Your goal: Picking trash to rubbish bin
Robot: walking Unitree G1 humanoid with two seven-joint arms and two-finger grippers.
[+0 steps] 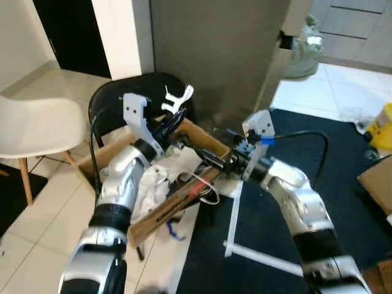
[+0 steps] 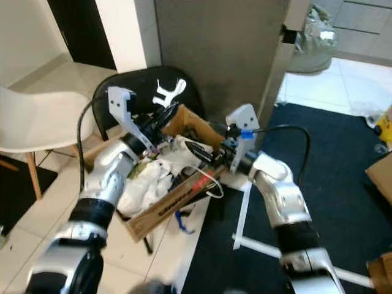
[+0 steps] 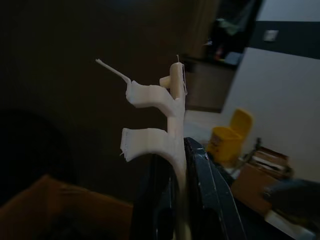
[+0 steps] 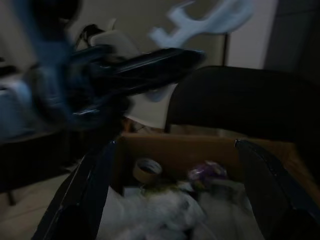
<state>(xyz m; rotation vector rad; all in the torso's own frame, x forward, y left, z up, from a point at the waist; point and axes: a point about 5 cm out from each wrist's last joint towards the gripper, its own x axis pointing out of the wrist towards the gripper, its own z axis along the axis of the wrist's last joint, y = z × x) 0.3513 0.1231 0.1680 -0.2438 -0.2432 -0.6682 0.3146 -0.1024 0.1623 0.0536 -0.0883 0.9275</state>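
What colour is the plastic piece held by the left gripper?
White; the plastic piece shows best in the left wrist view.

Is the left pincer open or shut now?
Shut. The left pincer grips the white plastic piece between its fingers, above the cardboard box.

Spread right pincer (image 4: pixel 175 195) fingers frame a cardboard box (image 4: pixel 200 150) holding a tape roll (image 4: pixel 146 170).

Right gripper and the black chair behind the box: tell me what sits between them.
In the right wrist view, the cardboard box of white trash lies between the right gripper and black chair.
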